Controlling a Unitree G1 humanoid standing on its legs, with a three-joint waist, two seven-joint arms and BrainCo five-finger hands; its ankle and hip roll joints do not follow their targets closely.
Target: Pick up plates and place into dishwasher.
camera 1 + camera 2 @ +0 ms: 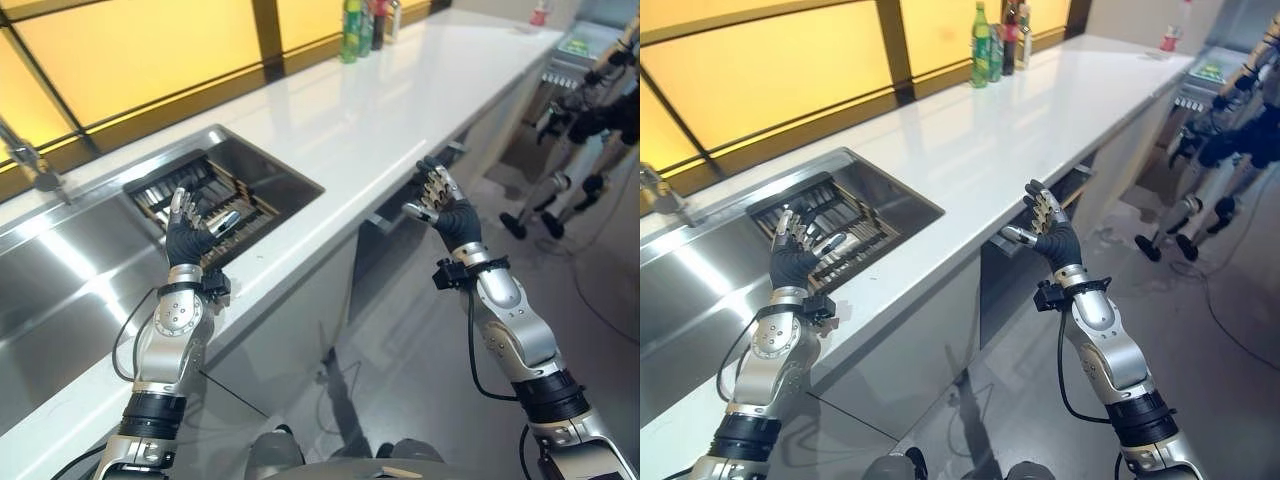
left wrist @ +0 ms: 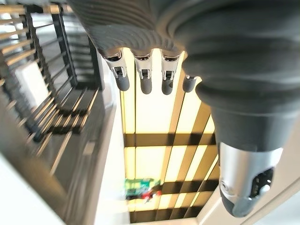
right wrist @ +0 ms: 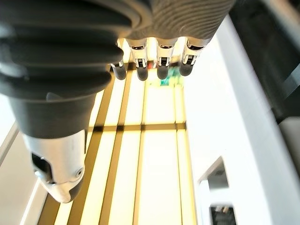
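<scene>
Two hands are raised over a long white bench (image 1: 340,120) that runs away under a row of yellow-lit windows (image 1: 130,50) with dark frames. A steel sink (image 1: 60,270) is set into the bench at the robot's left, with a tap (image 1: 25,160) at its back edge. Beside the sink a square steel well holds a dark wire rack (image 1: 215,205), its slots standing in rows; no plates can be made out in it or on the bench. Several bottles (image 1: 995,40) stand together at the far end of the bench by the windows, and a small red-capped one (image 1: 1175,38) stands apart on the far right corner. Below the bench front, a dark opening (image 1: 1025,250) shows between pale cabinet doors, above a grey floor (image 1: 1220,340). Another robot (image 1: 590,110) stands at the far right of the room.

Left hand (image 1: 190,225) is held upright over the rack's near edge, palm away, fingers straight and spread, holding nothing. Right hand (image 1: 1048,228) is upright off the bench edge, in front of the dark opening, fingers loosely extended, thumb out to the side, also empty.
</scene>
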